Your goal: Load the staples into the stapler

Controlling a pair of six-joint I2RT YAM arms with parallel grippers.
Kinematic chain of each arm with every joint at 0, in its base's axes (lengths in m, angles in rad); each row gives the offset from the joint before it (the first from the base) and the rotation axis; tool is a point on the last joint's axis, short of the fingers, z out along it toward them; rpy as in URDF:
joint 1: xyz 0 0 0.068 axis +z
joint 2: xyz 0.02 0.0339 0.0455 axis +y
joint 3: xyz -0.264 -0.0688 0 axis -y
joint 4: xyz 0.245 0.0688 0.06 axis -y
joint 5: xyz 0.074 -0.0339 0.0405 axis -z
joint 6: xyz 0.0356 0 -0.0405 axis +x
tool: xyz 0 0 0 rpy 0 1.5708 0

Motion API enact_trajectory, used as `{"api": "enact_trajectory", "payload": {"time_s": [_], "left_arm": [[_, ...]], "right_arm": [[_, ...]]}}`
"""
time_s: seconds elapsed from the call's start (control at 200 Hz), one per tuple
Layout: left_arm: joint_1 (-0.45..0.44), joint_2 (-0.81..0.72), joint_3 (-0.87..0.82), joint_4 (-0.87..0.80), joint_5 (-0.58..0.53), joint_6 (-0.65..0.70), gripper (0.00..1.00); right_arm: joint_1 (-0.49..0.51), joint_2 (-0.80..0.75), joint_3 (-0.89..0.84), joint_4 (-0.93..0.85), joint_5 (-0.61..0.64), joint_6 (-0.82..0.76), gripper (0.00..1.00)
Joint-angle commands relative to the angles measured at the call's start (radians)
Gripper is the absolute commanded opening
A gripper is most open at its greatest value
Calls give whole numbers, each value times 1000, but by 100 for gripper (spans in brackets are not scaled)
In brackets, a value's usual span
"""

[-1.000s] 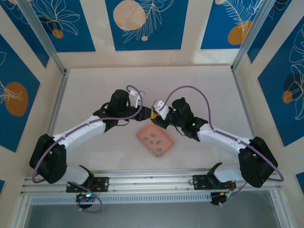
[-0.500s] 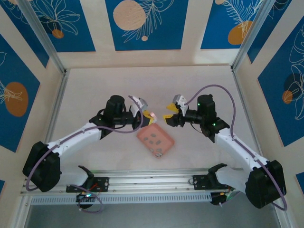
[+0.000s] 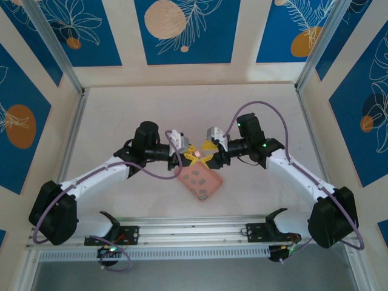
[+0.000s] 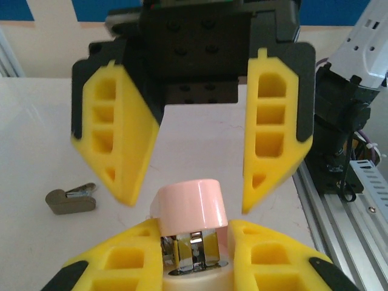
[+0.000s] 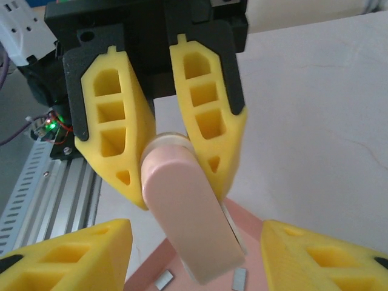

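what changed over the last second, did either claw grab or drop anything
The right claw opened, swung back from the left claw, then came in again; its open jaws now face the pink stapler without gripping it. Unchanged: the left claw stays shut on the stapler, and the tray and its staples lie where they were.

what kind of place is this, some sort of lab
Most likely a robot test cell rather than a home or office: a white table boxed in by blue printed wall panels, with a left arm and a right arm bolted to an aluminium rail.
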Motion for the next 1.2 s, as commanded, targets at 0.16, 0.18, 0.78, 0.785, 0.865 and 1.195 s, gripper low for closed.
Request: {"api": "enact_trajectory", "payload": {"time_s": [0.16,0.18,0.78,0.785,0.865,1.195], "left_arm": [[-3,-40,23,-83,-82,155,0],[-4,-41,25,-88,-91,165,0],[-11,-28,46,-110,-112,212,0],[-11,-29,47,-110,-113,212,0],[-15,-33,48,-120,-116,226,0],[-23,-45,56,-163,-148,265,0]], "right_arm": [[-14,21,74,-20,-109,97,62],[-8,22,80,-22,-107,110,62],[96,65,83,7,267,354,69],[95,65,83,7,269,356,69],[79,68,83,5,295,397,67],[-25,55,50,-70,370,543,59]]}}
